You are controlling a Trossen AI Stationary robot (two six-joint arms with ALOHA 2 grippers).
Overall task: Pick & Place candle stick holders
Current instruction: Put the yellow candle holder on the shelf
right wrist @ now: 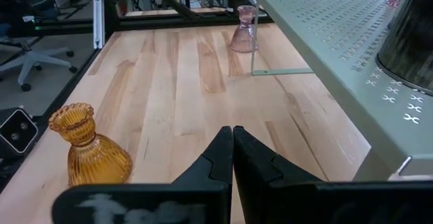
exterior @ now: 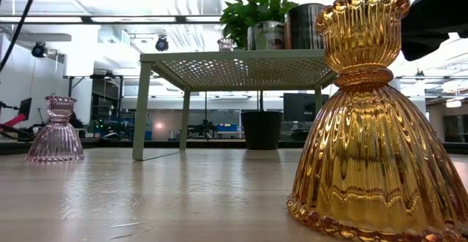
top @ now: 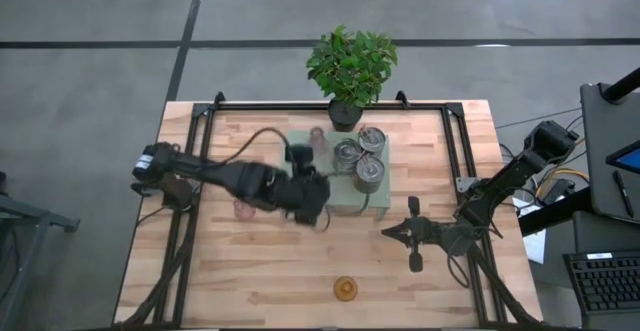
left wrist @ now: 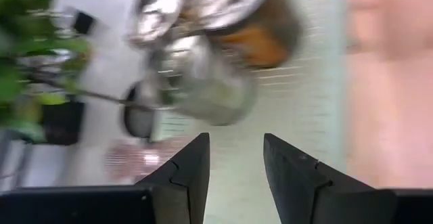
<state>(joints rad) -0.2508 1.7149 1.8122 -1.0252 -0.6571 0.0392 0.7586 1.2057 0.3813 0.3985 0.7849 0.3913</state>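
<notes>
Bench of pale wood seen from above, with a small green perforated shelf standing near its middle and a plant at the far edge.

Left gripper reaches over the shelf's left edge. Its jaws are spread, with nothing between them. In the left wrist view the left gripper points at three silver holders, blurred, which stand clustered just ahead of the jaws on the shelf top. From above the silver holders lie just to the right of the jaws. A pink holder stands on the shelf beside them, beyond the jaws toward the plant.

A second pink holder stands on the bench behind the left jaws, beside the arm, and shows upright in the low view.

Right gripper hangs well above the bench, right of the shelf's front corner, jaws pressed together and holding nothing. In the right wrist view the right gripper points across the bench; the amber holder stands upright off to one side of the jaws, well apart from them, and the far pink holder sits ahead beyond the shelf leg.

The amber holder is alone near the bench's front edge.
</notes>
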